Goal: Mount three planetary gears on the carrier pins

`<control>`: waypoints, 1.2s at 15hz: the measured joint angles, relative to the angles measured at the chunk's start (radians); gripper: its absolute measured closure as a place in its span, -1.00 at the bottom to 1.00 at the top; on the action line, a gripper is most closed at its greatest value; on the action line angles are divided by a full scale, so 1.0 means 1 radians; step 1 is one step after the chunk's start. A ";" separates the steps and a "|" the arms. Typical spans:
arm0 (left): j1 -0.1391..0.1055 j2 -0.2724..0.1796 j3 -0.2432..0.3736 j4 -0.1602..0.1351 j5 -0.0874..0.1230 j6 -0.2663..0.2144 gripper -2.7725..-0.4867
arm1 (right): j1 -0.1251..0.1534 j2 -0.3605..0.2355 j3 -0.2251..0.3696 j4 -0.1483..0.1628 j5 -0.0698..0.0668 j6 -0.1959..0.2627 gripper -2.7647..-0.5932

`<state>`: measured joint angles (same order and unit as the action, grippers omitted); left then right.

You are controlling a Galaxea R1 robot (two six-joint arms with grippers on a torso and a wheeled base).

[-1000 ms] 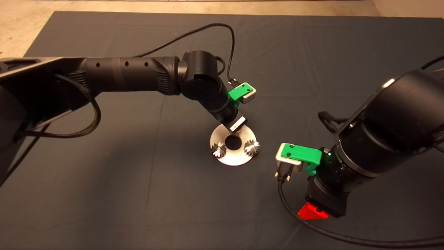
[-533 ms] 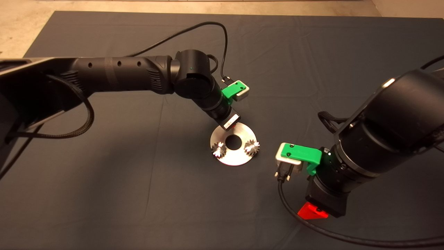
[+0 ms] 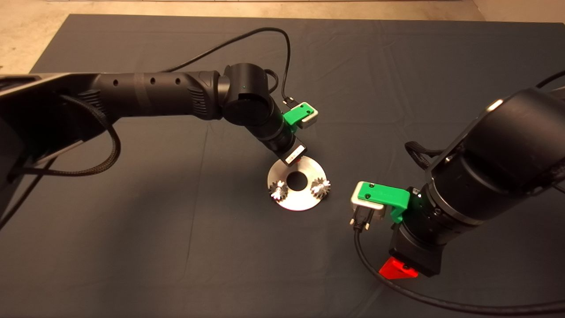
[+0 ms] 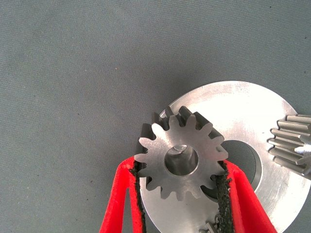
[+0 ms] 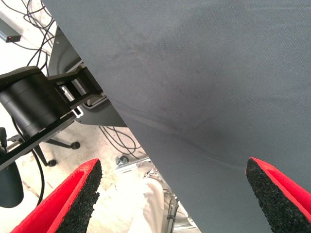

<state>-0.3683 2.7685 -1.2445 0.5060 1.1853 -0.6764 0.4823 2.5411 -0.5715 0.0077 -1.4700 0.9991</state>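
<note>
The shiny round disc (image 3: 300,202) lies mid-mat. Two planetary gears (image 3: 279,191) (image 3: 320,187) sit on it, either side of its centre hole. My left gripper (image 3: 295,160) hangs over the disc's far edge, shut on a third gear (image 4: 182,155) held flat between the red fingers (image 4: 121,194). In the left wrist view this gear hovers over the disc (image 4: 233,104), and one seated gear (image 4: 291,145) shows beside it. The carrier pins are hidden under gears and the gripper. Something shiny shows through the held gear's bore. My right gripper (image 3: 397,269) waits open at the lower right.
The left arm's black cable (image 3: 282,48) loops above the mat behind the wrist. The right arm's cable (image 3: 397,291) trails along the front edge. In the right wrist view the mat's edge (image 5: 126,121), floor cables and a chair base show beyond.
The left gripper with its gear has shifted a little to the left and away over the disc's far edge, then stayed put. The right arm has not moved.
</note>
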 joint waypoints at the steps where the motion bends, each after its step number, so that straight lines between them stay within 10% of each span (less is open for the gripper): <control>1: 0.000 0.002 0.000 0.000 0.000 0.000 0.91 | 0.000 0.000 0.000 0.000 0.000 0.000 -0.48; 18: 0.028 0.054 0.002 0.029 0.010 -0.014 0.92 | 0.012 0.000 -0.001 0.001 0.000 -0.003 -0.48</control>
<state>-0.3400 2.8226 -1.2426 0.5353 1.1955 -0.6909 0.4939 2.5415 -0.5728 0.0085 -1.4696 0.9957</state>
